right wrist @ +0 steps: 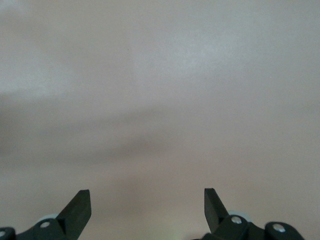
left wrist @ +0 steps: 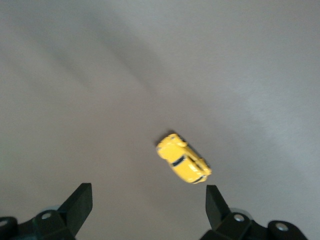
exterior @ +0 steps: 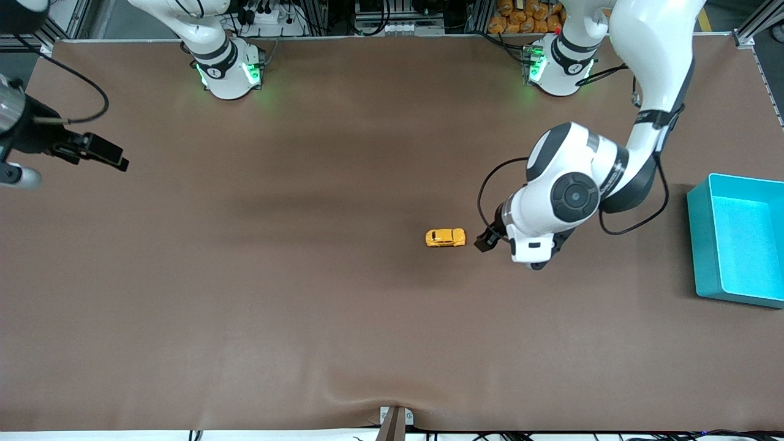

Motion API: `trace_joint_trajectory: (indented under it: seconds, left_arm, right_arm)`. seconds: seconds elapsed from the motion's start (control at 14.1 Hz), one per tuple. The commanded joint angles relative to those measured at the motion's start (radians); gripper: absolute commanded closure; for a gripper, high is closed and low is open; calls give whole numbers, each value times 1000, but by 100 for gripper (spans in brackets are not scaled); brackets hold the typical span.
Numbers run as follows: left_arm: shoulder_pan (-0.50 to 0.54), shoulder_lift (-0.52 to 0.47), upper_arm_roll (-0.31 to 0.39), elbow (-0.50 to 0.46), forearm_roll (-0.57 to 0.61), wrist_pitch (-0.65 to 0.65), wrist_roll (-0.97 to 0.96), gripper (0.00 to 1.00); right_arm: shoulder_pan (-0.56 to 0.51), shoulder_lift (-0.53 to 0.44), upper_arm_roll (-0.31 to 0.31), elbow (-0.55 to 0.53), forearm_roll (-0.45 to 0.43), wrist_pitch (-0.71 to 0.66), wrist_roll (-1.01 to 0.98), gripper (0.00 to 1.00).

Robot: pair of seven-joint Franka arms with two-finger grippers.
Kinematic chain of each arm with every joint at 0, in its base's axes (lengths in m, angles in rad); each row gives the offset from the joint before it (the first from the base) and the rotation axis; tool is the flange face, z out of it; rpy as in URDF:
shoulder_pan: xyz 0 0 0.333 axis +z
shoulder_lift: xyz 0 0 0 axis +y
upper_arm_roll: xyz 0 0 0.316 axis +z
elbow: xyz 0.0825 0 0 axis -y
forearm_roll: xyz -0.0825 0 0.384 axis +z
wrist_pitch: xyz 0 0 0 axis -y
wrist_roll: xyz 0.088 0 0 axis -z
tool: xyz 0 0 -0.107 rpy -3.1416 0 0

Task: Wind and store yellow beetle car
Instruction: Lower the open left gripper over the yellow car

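The yellow beetle car is a tiny yellow-orange toy standing on its wheels on the brown table, toward the left arm's end. In the left wrist view the car lies just ahead of the fingertips, close to one of them. My left gripper hangs well above the table beside the car, on its teal-bin side, and is open with nothing between its fingers. My right gripper waits at the right arm's end of the table, open over bare table.
A teal bin stands at the table edge at the left arm's end, with nothing visible inside. The two arm bases stand along the back edge. Brown table mat spreads around the car.
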Motion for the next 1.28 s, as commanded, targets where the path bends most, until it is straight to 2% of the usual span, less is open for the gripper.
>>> trace_joint_trajectory:
  seconds: [0.0, 0.07, 0.28, 0.85, 1.07, 1.21]
  left_arm:
    - [-40, 42, 7, 30, 31, 67, -122, 0]
    - [-49, 51, 6, 28, 51, 89, -163, 0]
    - [-82, 91, 7, 8, 83, 147, -270, 0]
    - [-102, 80, 7, -173, 117, 386, -473, 0]
    - [-122, 79, 7, -269, 207, 536, -611, 0]
    - [-131, 89, 6, -296, 269, 578, -704, 0]
  right_arm:
    - [121, -53, -169, -30, 18, 33, -73, 0]
    - [126, -62, -187, -35, 18, 44, -103, 0]
    - [122, -85, -189, -47, 18, 43, -111, 0]
    - [93, -68, -162, -30, 17, 63, -115, 0]
    - [93, -68, -160, -30, 17, 63, -115, 0]
    - [93, -68, -160, -30, 17, 63, -115, 0]
